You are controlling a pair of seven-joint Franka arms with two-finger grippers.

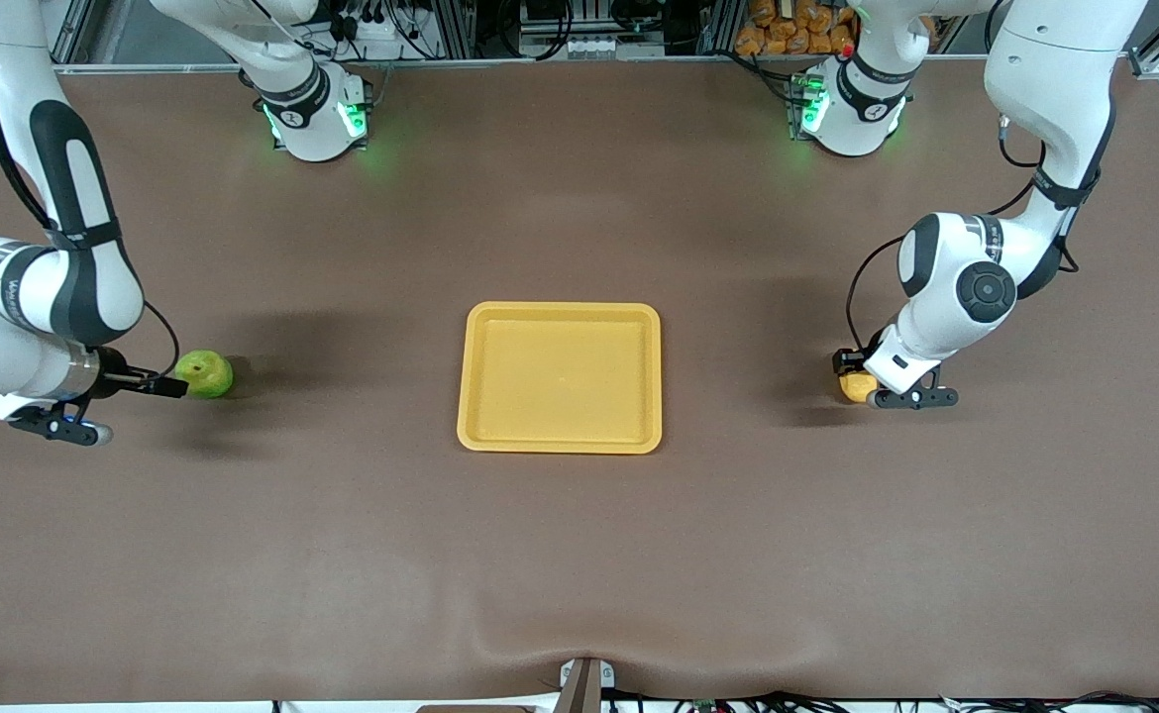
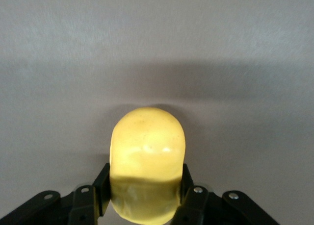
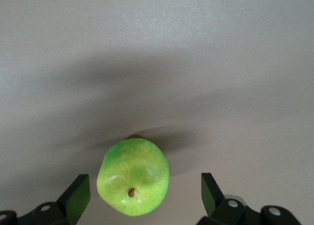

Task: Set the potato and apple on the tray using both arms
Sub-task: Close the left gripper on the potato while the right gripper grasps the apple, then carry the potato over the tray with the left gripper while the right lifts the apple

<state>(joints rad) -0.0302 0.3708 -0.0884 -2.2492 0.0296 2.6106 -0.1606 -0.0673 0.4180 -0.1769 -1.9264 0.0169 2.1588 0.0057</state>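
Left tool point(image 2: 146, 195) hides potato's point(image 2: 147, 151) gripped sides.

**Surfaces and finishes**

Table point(image 1: 579, 555): brown covering, matt, looks like cloth or felt; a soft ripple at the edge nearest the front camera. Tray point(image 1: 560, 443): yellow-orange plastic, smooth, low sheen. Potato point(image 2: 147, 156): yellow skin, smooth, mostly matt with one small bright glint. Apple point(image 3: 133, 176): green skin, smooth, slightly waxy shine, brown stem dimple. Left gripper point(image 2: 146, 198) and right gripper point(image 3: 142, 195): fingers point(image 3: 78, 195) dark and matt, probably plastic or rubber pads, hard to tell; small bright metal screws. Arm shells point(image 1: 956, 297): glossy white plastic with black sections.
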